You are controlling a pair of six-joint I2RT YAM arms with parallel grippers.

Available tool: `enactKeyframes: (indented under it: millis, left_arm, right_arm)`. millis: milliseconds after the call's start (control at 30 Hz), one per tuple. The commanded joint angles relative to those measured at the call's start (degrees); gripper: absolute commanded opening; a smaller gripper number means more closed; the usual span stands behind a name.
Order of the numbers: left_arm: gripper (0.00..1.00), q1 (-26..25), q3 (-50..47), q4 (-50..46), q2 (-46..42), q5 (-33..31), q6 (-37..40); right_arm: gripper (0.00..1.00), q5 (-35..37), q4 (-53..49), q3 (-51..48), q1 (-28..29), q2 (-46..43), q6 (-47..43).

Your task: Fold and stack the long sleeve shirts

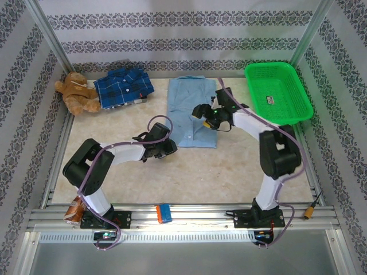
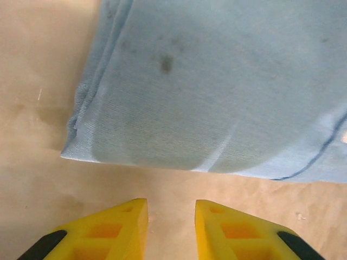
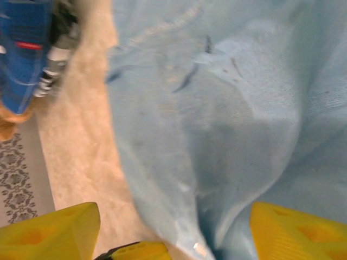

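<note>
We fold light blue shirt [image 1: 183,109], frame centre | right gripper [image 3: 173,216] released | left gripper [image 2: 171,208] parted, empty | pinch hem layers together, squarely.

Your left arm [image 1: 123,153] and right arm [image 1: 249,121] are white with black joints, trailing lilac cables [image 1: 162,118]; fingers [image 2: 116,230] are yellow.

Teddy bear [image 1: 77,93], brown: far L of left tool [image 1: 172,148], at worktop [image 1: 229,172] back corner.
Basket [image 1: 279,93], green plastic mesh: R of right tool [image 1: 196,112], near it.
Small blue/orange item [image 1: 164,212]: on front rail [image 1: 200,216], base side of left tool.
</note>
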Motion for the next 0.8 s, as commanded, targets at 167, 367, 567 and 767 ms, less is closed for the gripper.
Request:
enactKeyframes:
  millis: [167, 367, 567, 767]
  left_arm:
    - [0.41, 0.6, -4.7, 4.4, -6.7, -0.6, -6.7]
    - [0.43, 0.7, -1.5, 6.4, -3.2, 0.9, -8.0]
    - [0.44, 1.9, -0.5, 8.8, 2.3, -0.2, -9.3]
    - [0.44, 5.2, 0.4, 6.3, 3.6, -1.7, -6.7]
  right_arm:
    - [0.57, 2.5, -1.5, -7.4, 0.0, -3.4, -6.1]
    - [0.29, 6.9, -3.5, -7.6, 3.1, 1.1, -7.5]
    - [0.18, 12.1, -4.8, -10.7, 6.6, 2.6, -4.2]
    - [0.17, 12.8, 0.5, -20.3, 13.0, -1.3, 8.0]
